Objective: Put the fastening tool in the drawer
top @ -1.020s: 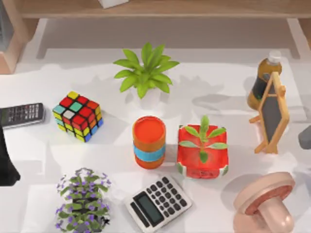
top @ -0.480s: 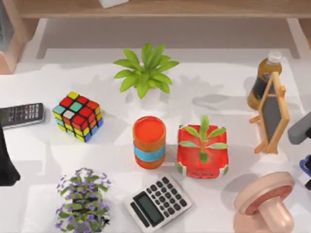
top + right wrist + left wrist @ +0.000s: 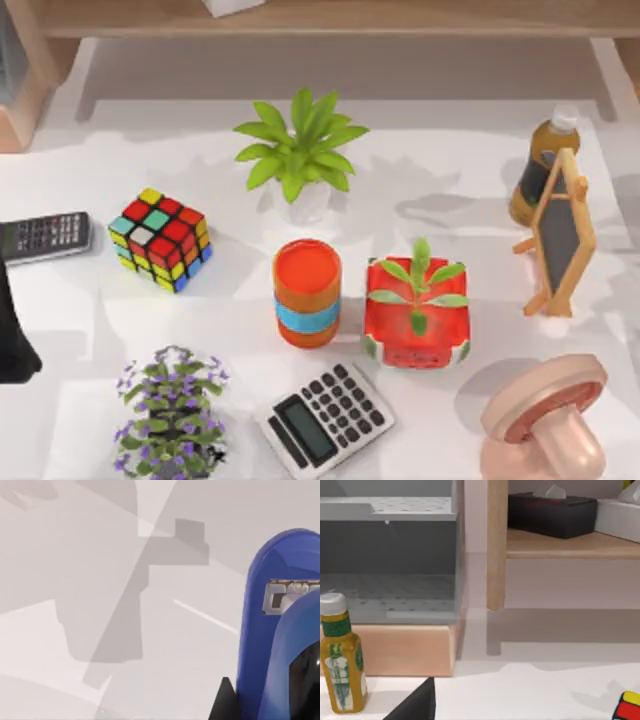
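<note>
While the stapler [image 3: 272,630] fills the right wrist view close against that gripper, above pale tabletop [image 3: 100,580], finger state cannot be told. Left arm [image 3: 15,340] parked at nine o'clock. Advise a level, unhurried carry toward the drawer [image 3: 390,595].

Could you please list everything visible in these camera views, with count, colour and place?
Fastening tool: one, bright blue with black, close in the right wrist view.
Calculator: one, grey and black, front centre.
Cube puzzle: one, multicoloured, left.
Remote: one, black, far left.
Cup: one, orange with blue band, centre.
Green plant: one, white pot, rear centre.
Red planter: one, right of cup.
Purple flowers: one, front left.
Bottle: one, yellow-brown, rear right.
Chalkboard: one, wooden frame, right.
Pink mushroom shape: one, front right.
Drawer: one, grey, open, left wrist view.
Tissue box: one, black, shelf.
Left arm: black, left edge.
</note>
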{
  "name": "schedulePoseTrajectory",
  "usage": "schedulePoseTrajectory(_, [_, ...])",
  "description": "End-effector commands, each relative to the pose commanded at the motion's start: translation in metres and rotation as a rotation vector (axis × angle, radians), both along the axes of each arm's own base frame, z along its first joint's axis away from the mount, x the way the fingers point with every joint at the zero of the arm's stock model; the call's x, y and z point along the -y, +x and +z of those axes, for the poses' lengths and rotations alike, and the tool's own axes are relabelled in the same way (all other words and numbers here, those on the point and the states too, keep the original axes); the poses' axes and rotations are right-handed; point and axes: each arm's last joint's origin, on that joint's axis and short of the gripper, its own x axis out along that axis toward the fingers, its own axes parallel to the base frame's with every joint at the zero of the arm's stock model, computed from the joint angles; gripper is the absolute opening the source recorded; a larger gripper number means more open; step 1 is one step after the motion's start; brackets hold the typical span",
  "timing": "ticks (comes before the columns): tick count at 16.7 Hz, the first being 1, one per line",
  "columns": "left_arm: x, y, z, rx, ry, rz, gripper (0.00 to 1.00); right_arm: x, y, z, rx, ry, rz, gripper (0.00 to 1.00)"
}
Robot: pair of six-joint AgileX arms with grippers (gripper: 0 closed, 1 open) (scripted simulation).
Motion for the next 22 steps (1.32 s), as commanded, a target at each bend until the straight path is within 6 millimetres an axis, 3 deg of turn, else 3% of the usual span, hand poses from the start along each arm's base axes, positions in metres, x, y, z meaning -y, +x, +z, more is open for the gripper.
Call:
schedulePoseTrajectory(6, [0.0,0.0,0.0,0.0,0.0,0.0,1.0,0.083,0.052,0.083,0.168,0.042,-0.301,0.0])
schedulePoseTrajectory(10, [0.0,0.0,0.0,0.0,0.0,0.0,1.0,0.13,0.103,0.103,0.267,0.031,-0.394,0.0])
schedulePoseTrajectory(13, [0.0,0.0,0.0,0.0,0.0,0.0,1.0,0.151,0.144,0.084,0.275,0.016,-0.412,0.0])
schedulePoseTrajectory(16, [0.0,0.0,0.0,0.0,0.0,0.0,1.0,0.161,0.173,0.032,0.164,0.006,-0.411,0.0])
schedulePoseTrajectory(19, [0.0,0.0,0.0,0.0,0.0,0.0,1.0,0.163,0.185,-0.012,0.03,-0.013,-0.404,0.0])
schedulePoseTrajectory(22, [0.0,0.0,0.0,0.0,0.0,0.0,1.0,0.161,0.188,-0.03,-0.046,-0.041,-0.398,0.0])
